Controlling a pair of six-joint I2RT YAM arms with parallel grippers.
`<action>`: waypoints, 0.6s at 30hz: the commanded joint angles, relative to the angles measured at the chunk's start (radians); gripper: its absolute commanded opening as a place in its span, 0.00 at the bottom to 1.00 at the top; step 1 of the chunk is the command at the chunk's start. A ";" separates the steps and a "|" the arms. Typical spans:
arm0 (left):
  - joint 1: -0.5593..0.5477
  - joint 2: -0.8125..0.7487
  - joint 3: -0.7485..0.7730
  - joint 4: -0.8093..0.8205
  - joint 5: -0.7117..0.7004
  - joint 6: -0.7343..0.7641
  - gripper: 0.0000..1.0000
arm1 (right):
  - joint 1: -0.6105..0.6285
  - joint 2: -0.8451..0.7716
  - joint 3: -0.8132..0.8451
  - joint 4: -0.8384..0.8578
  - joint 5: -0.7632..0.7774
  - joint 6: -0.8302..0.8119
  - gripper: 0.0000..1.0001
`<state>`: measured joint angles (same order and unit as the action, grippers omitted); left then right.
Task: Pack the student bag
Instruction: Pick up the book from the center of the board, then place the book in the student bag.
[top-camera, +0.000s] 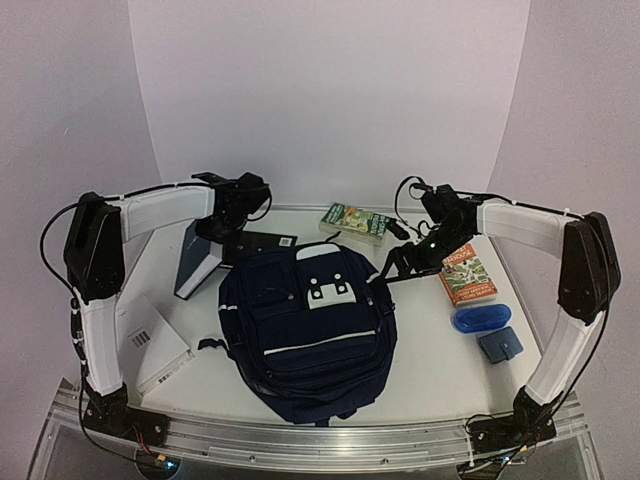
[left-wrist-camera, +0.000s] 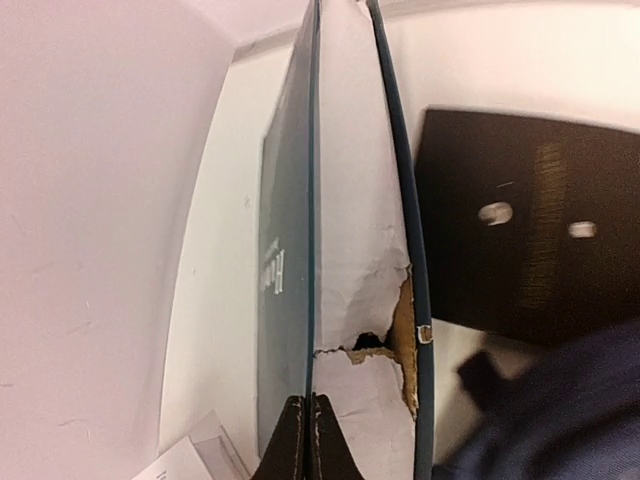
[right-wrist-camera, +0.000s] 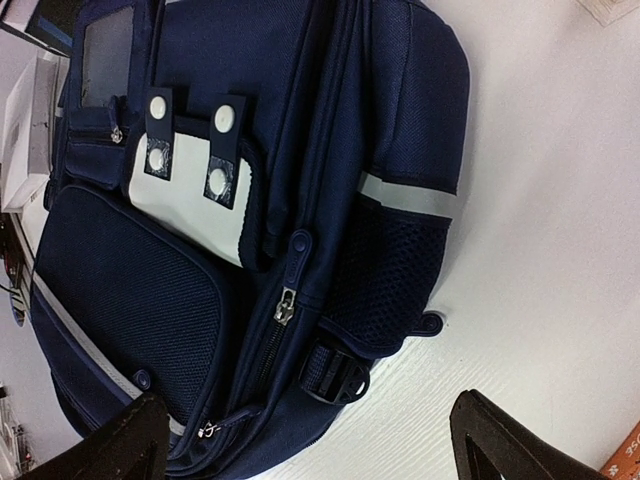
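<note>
Student bag (top-camera: 305, 330): it lies flat on the white table (top-camera: 430, 385), front pocket up, in the middle between the two arms. Its white patch with the snap tabs faces up, at the end toward the far wall.
Left gripper (left-wrist-camera: 306, 440): it is pinched tight on the front cover of a blue book (left-wrist-camera: 350, 200) (the two fingertips meet with only the thin cover between them).
Blue book: it is held tilted by the left gripper, at the far left of the table near the bag's upper left corner. Its white page block shows a torn spot next to the back cover.
Right gripper (right-wrist-camera: 307, 420): the jaws are spread wide and hold nothing. It hovers over the bag's right side, above the mesh side pocket and a zip pull.
Black flat item (top-camera: 262, 243): it lies on the table between the blue book and the top of the bag (what it is cannot be told).
Green book (top-camera: 355, 220): it lies flat behind the bag, near the far wall.
Orange book (top-camera: 467, 275): it lies flat to the right of the bag, beside the right wrist.
Blue case (top-camera: 480, 318): it sits just nearer the arm bases than the orange book.
Small blue pouch (top-camera: 500, 345): it sits just beside the case, nearer still.
White book (top-camera: 158, 340): it lies left of the bag, barcode up, close to the left arm.
</note>
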<state>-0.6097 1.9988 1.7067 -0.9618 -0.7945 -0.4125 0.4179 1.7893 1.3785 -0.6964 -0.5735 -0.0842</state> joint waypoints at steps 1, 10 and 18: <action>-0.123 -0.068 0.081 -0.031 -0.025 0.045 0.00 | 0.003 -0.039 0.030 0.013 -0.014 0.006 0.98; -0.394 0.024 0.202 -0.028 -0.032 0.060 0.00 | 0.003 -0.032 0.029 0.016 -0.012 0.018 0.98; -0.527 0.160 0.339 -0.040 0.115 0.083 0.08 | 0.004 -0.006 0.047 0.018 -0.013 0.049 0.98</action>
<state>-1.1098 2.1137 1.9791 -1.0031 -0.7828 -0.3345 0.4179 1.7893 1.3813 -0.6960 -0.5739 -0.0622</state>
